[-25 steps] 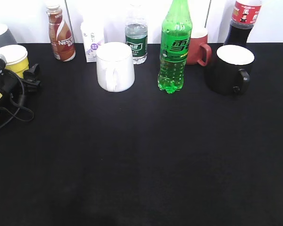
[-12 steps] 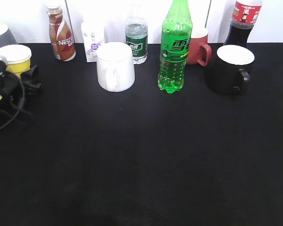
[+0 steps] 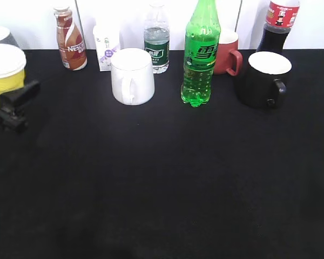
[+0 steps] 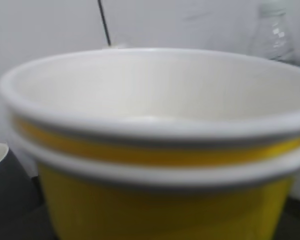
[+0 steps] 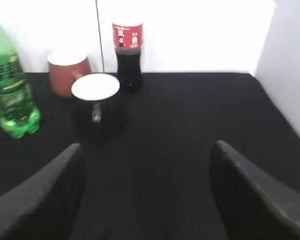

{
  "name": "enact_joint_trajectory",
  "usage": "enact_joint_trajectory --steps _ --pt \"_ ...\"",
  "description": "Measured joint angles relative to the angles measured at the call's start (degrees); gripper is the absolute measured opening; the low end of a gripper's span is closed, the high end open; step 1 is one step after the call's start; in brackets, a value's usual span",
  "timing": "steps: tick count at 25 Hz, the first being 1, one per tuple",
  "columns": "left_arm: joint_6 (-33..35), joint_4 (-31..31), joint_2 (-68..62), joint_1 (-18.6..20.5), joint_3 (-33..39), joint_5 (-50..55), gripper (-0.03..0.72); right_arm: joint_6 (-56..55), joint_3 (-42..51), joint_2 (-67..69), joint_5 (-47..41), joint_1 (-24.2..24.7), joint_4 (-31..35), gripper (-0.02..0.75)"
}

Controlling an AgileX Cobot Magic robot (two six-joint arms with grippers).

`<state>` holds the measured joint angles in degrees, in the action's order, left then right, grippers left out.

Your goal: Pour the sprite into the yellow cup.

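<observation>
The sprite stands upright at the back middle of the black table, and also shows at the left edge of the right wrist view. The yellow cup is at the far left, raised off the table. My left gripper is shut on it, with one black finger showing at its right side. In the left wrist view the cup fills the frame and hides the fingers; its white inside looks empty. My right gripper is open and empty over bare table at the right, out of the exterior view.
A white mug stands left of the sprite. A red mug, a black mug and a cola bottle stand to its right. A water bottle, a small carton and a brown drink bottle line the back.
The yellow cup has gone from standing at the far left to being lifted in my left gripper, and now looks larger and closer. The sprite and mugs have not moved.
</observation>
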<state>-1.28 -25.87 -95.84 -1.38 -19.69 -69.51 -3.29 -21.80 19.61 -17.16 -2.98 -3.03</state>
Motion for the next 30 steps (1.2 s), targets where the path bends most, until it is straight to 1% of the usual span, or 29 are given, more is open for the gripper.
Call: enact_joint_trajectory --steps 2,6,8,9,10,11,12,13,14,15,16,17,19,20,22,24,26,30 --pt "-0.3 -0.8 0.0 0.0 0.0 0.0 0.437 0.0 1.8 10.8 14.2 0.0 -0.1 0.585" --pt "-0.3 -0.9 0.0 0.0 0.0 0.0 0.436 -0.6 2.0 33.9 42.5 0.0 -0.3 0.585" --pt "-0.4 -0.9 0.0 0.0 0.0 0.0 0.436 -0.8 2.0 42.9 53.0 -0.2 -5.1 0.585" --pt "-0.4 -0.8 0.0 0.0 0.0 0.0 0.436 -0.8 1.9 46.6 54.7 -2.0 -5.2 0.585" --pt "-0.4 -0.8 0.0 0.0 0.0 0.0 0.436 -0.2 1.7 49.2 55.3 -6.1 -2.2 0.585" --pt "-0.4 -0.8 0.0 0.0 0.0 0.0 0.436 3.0 1.4 51.4 55.8 -11.4 4.1 0.585" --pt "-0.4 -0.8 0.0 0.0 0.0 0.0 0.436 9.1 0.3 54.0 56.1 -17.6 14.1 0.585" --pt "-0.4 -0.8 0.0 0.0 0.0 0.0 0.436 15.8 -1.3 56.8 56.6 -24.7 25.7 0.585" --pt "-0.4 -0.7 0.0 0.0 0.0 0.0 0.436 22.1 -3.5 60.4 58.8 -30.7 36.3 0.585" --pt "-0.4 -0.7 0.0 0.0 0.0 0.0 0.436 25.4 -5.4 64.1 63.0 -36.2 43.1 0.585" --pt "-0.4 -0.7 0.0 0.0 0.0 0.0 0.436 26.8 -7.3 68.4 66.8 -39.7 45.4 0.585" --pt "-0.4 -0.7 0.0 0.0 0.0 0.0 0.436 27.1 -9.5 72.2 69.1 -41.8 46.3 0.585" --pt "-0.4 -0.7 0.0 0.0 0.0 0.0 0.436 25.9 -13.2 78.8 71.8 -42.8 46.6 0.585" --pt "-0.5 -0.7 0.0 0.0 0.0 0.0 0.436 22.9 -14.1 80.9 74.6 -42.8 46.9 0.589" --pt "-0.5 -0.7 0.0 0.0 0.0 0.0 0.435 19.1 -15.6 83.7 77.9 -42.8 47.3 0.633" --pt "-0.5 -0.7 0.0 0.0 0.0 0.0 0.435 18.7 -17.4 85.9 78.5 -42.3 47.2 0.657" --pt "-0.5 -0.8 0.0 0.0 0.0 0.0 0.435 18.5 -19.7 87.6 78.7 -41.7 47.1 0.659" --pt "-0.5 -2.2 0.0 0.0 0.0 0.0 0.435 18.8 -24.3 89.9 75.3 -41.7 44.9 0.659"
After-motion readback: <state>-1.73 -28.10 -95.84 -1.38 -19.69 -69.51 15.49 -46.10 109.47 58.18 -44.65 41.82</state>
